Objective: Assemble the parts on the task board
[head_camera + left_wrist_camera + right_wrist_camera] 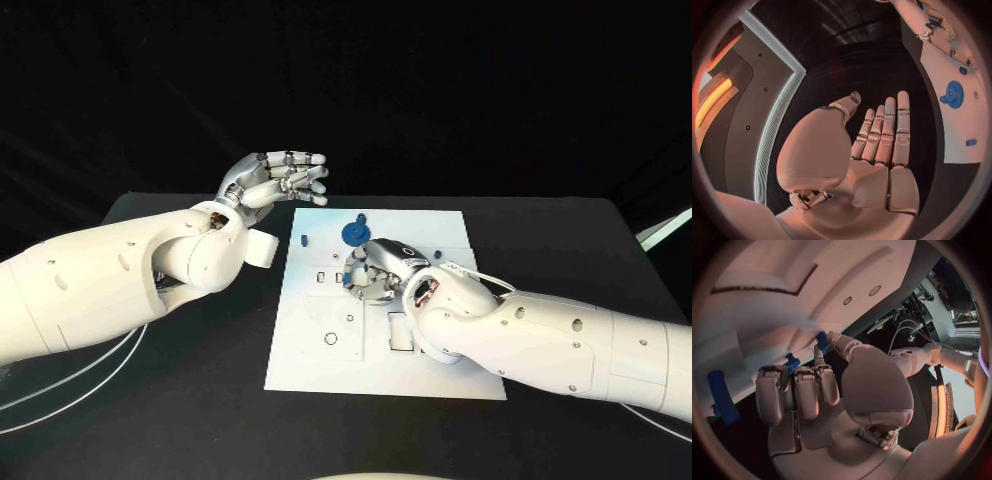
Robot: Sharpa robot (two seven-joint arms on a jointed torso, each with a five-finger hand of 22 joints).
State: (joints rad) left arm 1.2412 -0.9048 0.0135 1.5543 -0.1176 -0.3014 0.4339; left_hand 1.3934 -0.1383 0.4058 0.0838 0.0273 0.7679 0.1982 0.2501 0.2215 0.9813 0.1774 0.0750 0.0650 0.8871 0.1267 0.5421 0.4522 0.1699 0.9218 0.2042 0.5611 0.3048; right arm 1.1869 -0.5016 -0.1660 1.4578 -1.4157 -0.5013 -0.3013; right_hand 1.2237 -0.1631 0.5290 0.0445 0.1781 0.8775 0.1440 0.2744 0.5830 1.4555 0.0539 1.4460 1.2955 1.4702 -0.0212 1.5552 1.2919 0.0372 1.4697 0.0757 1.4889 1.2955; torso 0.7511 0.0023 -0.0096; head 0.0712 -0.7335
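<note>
The white task board (433,370) (951,127) lies in the middle of the black table. A blue gear (353,234) (952,94) stands near its far edge, and a small blue part (306,239) (971,142) sits near its left edge. My right hand (378,270) (811,385) is low over the board just in front of the gear, fingers curled. Its thumb and one finger pinch a small blue part (822,341) (411,252). My left hand (277,180) (873,145) hovers raised off the board's far left corner, fingers apart and holding nothing.
Another small blue part (792,362) stands beside the right hand's fingers. The board has several slots and holes (335,338) in its near half. Black table (173,420) surrounds the board.
</note>
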